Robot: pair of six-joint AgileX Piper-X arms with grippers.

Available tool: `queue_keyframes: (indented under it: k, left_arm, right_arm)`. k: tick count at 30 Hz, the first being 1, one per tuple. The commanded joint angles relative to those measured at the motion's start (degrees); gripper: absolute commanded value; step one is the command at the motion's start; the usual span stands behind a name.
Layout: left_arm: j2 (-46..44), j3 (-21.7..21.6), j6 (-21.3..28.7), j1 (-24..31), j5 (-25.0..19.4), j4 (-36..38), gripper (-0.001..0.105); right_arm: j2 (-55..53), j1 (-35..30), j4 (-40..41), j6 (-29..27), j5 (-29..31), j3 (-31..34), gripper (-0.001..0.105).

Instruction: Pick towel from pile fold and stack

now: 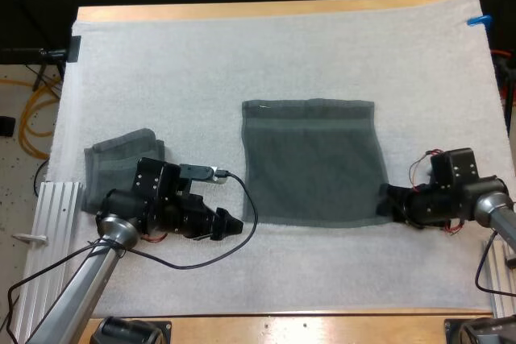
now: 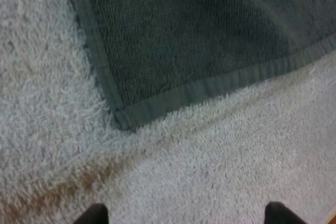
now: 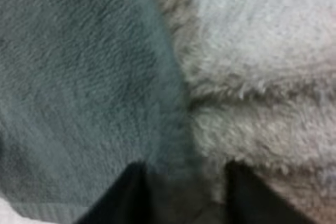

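**Surface.** The white mat (image 1: 242, 54) covers nearly all of the wooden table (image 1: 242, 10). You see bare wood as a thin strip along the far edge and a wider one along the near edge. The mat's pile is fluffy and lies flat across the open areas. In your left wrist view a brownish streak (image 2: 73, 184) crosses the mat just off the towel's corner.

**Room.** There is speckled floor (image 1: 18, 187) beyond the table's left edge. A ribbed metal rail (image 1: 58, 203) runs beside the near part of that edge.

**Spread towel** (image 1: 310, 163). It is dark grey-green, laid open and flat at the mat's centre, a little toward the right edge. Its hems run roughly parallel to the mat's edges.

**Folded towel** (image 1: 117, 163). It sits close to the mat's left edge, closer to the near edge than the far one. Your left arm's wrist lies over its near-right part.

**Left gripper** (image 1: 232, 227). It is raised over the mat, just off the spread towel's near-left corner and pointing toward it. Its fingers (image 2: 94, 215) stand wide apart with bare mat between them. They touch no cloth and it holds nothing.

**Right gripper** (image 1: 388, 203). It is at the spread towel's near-right corner. Its fingers (image 3: 123, 195) sit close together with the towel's right hem pinched between them. The mat puckers into a crease just beside that hem.
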Motion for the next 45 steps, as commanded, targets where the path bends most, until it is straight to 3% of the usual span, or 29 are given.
queue_keyframes:
  k: [1, 3, 9, 14, 19, 24, 30, 34, 37, 42, 45]
  left_arm:
    - [-0.08, -0.13, -0.41, -0.44, 1.4, -1.38, 0.058]
    - [-0.08, -0.13, -0.7, -0.44, 3.14, -3.89, 0.058]
    - [-0.08, -0.13, -2.77, -2.34, 2.62, -11.26, 0.06]
    - [2.14, -0.13, -4.59, -8.6, -9.56, -14.3, 0.067]
    - [7.55, -0.13, -9.38, -12.43, -14.79, -17.47, 0.067]
    - [14.71, -0.13, -12.67, -12.45, -14.19, -20.63, 0.067]
    - [21.86, -0.13, -13.01, -12.45, -4.98, -21.7, 0.067]
    - [23.16, -0.78, -13.13, -12.45, -3.91, -22.34, 0.065]
    - [23.16, -1.21, -13.87, -12.45, -3.62, -22.4, 0.053]
    - [23.16, -1.2, -14.43, -12.45, -3.62, -21.93, 0.009]
    - [22.94, -1.2, -14.43, -12.45, -2.4, -20.34, 0.0]
  right_arm:
    - [1.01, 0.17, -0.1, -0.17, 0.55, 0.83, 0.01]
    - [1.01, 0.17, -0.1, -0.24, 0.56, 0.83, 0.0]
    - [1.01, 0.17, 0.93, -1.6, 0.56, 0.83, 0.0]
    - [1.01, 0.17, 1.33, -2.17, 0.56, 0.83, 0.0]
    - [1.01, 0.17, 1.33, -2.15, 0.27, 0.83, 0.0]
    - [1.01, 0.17, 1.49, -2.15, 0.28, 0.83, 0.0]
    - [1.01, 0.17, 1.57, -2.15, -0.4, 0.83, 0.0]
    - [1.01, 0.17, 1.57, -2.15, -0.59, 0.83, 0.0]
    - [1.01, 0.17, 1.57, -2.15, -0.59, 0.83, 0.0]
    - [0.48, 0.17, 1.57, -2.45, -0.59, 0.83, 0.0]
    - [-2.74, 0.17, 1.94, -2.48, -0.51, 0.83, 0.0]
